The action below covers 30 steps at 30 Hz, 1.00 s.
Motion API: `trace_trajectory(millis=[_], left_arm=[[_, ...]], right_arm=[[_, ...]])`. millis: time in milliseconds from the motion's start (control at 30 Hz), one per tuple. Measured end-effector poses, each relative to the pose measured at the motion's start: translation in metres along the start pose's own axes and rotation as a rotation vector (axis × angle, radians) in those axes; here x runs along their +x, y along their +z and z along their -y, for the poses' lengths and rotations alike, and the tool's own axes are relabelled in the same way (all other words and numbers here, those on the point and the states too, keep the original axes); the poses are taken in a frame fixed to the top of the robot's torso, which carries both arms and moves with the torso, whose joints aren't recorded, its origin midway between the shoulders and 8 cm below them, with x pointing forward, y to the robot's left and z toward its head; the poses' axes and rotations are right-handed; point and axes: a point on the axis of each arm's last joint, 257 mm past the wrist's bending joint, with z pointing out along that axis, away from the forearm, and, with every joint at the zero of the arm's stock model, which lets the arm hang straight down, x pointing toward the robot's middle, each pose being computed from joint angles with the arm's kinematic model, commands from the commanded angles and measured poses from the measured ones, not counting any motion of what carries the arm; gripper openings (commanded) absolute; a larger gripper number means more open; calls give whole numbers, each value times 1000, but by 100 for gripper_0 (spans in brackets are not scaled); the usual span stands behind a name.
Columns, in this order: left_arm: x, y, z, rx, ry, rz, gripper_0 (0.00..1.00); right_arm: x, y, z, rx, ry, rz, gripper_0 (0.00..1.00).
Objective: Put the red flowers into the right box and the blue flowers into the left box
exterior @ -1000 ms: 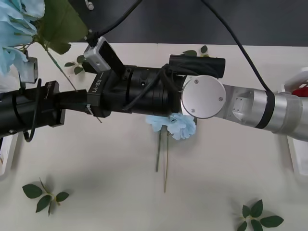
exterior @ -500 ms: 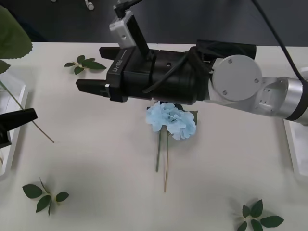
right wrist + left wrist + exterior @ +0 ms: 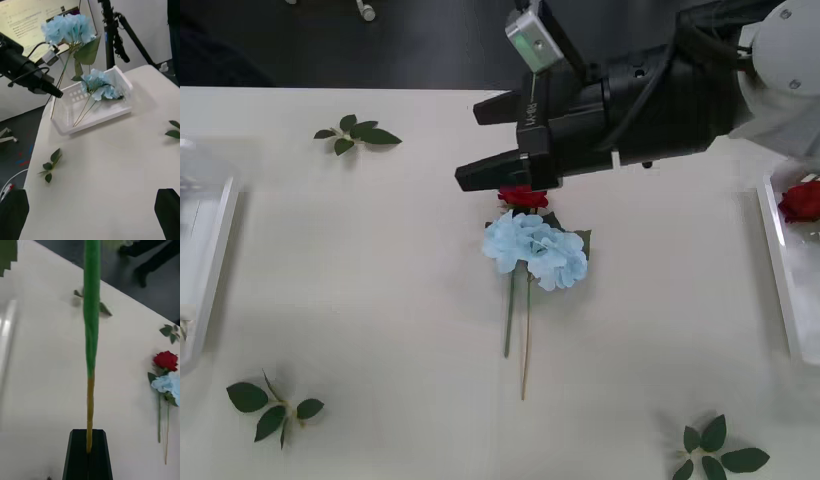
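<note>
A blue flower (image 3: 69, 28) is held by its stem (image 3: 91, 352) in the left gripper (image 3: 89, 455), whose black fingers are pressed together on the stem's lower end; the bloom is carried high above the left box (image 3: 92, 103), presumably so that it can be lowered in beside the blue cluster (image 3: 100, 83) already lying there. In the right wrist view the left arm (image 3: 26, 73) is seen reaching in from the side, raised over the box's near corner, with the stem hanging slantwise below it. The right gripper (image 3: 498, 145) is held empty with its fingers spread, extended level over the middle of the table (image 3: 380, 330) and pointed towards the robot's left, high above a red flower (image 3: 523, 197); it is judged to be placed there for a pick. That rose is lying against another blue flower (image 3: 536, 250), their stems side by side on the table, so a clean grasp of one alone may be hampered. One red bloom (image 3: 801, 200) is seen in the right box (image 3: 776, 270). Loose leaf sprigs (image 3: 358, 132) are scattered around.
</note>
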Motion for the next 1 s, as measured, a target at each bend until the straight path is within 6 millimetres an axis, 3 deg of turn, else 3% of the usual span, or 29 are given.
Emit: trace_trajectory(millis=[200,333,467,733,1000], left_arm=[[4,-10,-51,-198,-17,-21,0],[9,-20,-86,-347,-153,-18,0],[8,-21,-106,-442,-164,-17,0],[5,0,-132,-550,-218,-22,0],[-8,28,-170,-614,-266,-63,0]], right_arm=[[19,-25,8,-6,108,-142,100],[30,-39,6,-18,128,-212,99],[51,-50,0,-26,233,-294,100],[102,-64,-24,-57,437,-465,100],[140,-52,-42,57,567,-494,99]])
